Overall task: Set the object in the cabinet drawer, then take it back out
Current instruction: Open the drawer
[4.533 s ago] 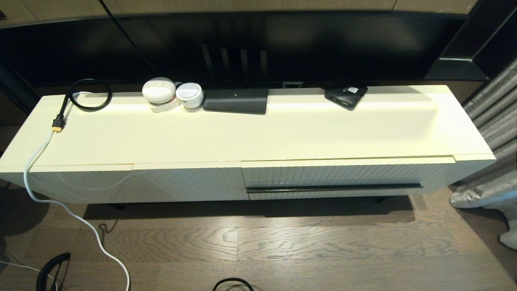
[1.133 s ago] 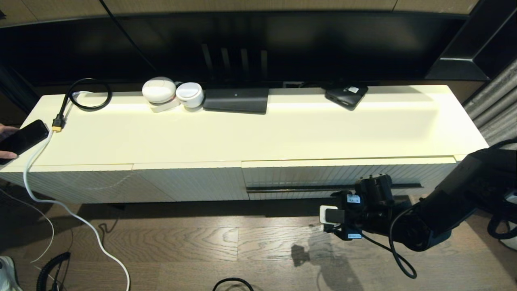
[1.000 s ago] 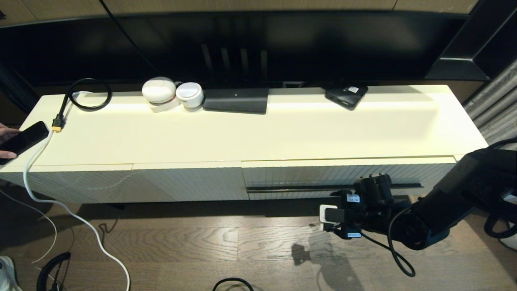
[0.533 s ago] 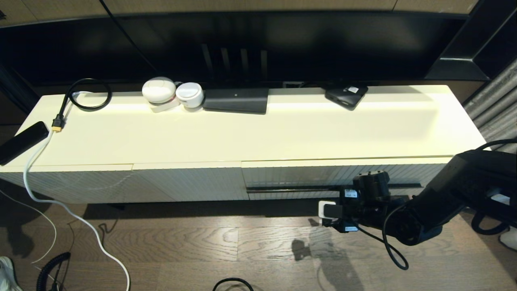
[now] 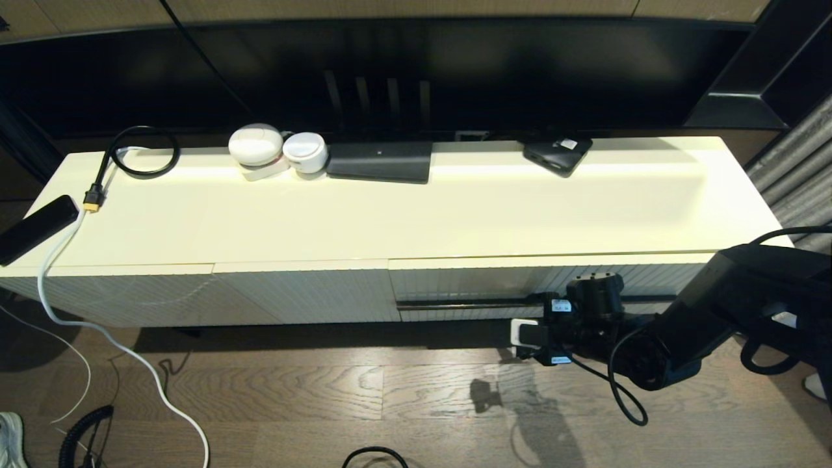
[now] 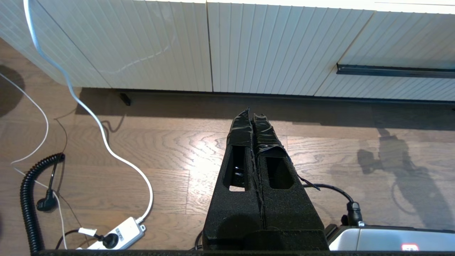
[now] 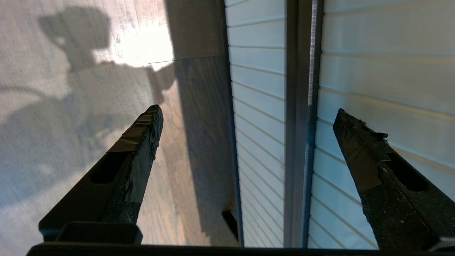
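My right gripper (image 7: 245, 113), jaws spread, straddles the thin black bar handle (image 7: 300, 106) of the cabinet drawer (image 5: 494, 281) at four o'clock: rigid, probably slick, best clamped mid-bar.

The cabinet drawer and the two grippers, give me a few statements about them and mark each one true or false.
1. The cabinet drawer is pulled open. False: it is closed, its front level with the neighbouring panels.
2. The right gripper has open fingers on either side of the black bar handle. True.
3. The left gripper is shut and empty above the wooden floor. True.
4. The right gripper holds the black phone. False: the black phone lies on the cabinet top's left end.
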Motion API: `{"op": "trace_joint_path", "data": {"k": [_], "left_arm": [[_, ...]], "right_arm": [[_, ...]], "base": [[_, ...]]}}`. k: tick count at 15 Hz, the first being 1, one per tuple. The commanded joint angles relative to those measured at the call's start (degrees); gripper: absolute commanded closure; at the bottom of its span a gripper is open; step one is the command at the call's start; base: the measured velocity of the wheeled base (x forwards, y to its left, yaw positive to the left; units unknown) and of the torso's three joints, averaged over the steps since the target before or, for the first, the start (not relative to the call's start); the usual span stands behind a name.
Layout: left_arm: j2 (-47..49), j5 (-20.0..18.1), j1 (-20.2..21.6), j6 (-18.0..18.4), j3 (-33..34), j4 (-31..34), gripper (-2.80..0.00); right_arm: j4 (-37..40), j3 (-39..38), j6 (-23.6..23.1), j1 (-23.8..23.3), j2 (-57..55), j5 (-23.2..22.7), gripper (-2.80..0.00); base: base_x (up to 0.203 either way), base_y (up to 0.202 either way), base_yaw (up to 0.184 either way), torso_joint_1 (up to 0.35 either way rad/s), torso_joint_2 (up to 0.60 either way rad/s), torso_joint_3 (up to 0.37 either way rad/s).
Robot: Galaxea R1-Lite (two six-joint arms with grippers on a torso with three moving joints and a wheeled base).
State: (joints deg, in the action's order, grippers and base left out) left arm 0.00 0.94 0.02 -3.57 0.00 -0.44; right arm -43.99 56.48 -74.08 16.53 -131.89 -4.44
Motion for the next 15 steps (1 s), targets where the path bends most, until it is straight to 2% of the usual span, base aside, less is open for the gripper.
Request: {"op": "trace_joint_path", "data": {"k": [1, 15], "left_arm": [[0.0, 0.03, -0.02, -0.03, 0.0, 0.0, 0.0], [0.0, 0.03, 0.01, -0.03, 0.0, 0.0, 0.0]], "right_arm": [[-0.31, 0.6, -0.45, -0.05, -1.13, -0.05, -2.8], [-0.57, 0.31, -1.68, -1.94, -2.96, -0.92, -2.8]], "base": [[0.0, 0.0, 0.0, 0.0, 0.0, 0.0], [0.0, 0.0, 0.0, 0.0, 0.0, 0.0]]}}
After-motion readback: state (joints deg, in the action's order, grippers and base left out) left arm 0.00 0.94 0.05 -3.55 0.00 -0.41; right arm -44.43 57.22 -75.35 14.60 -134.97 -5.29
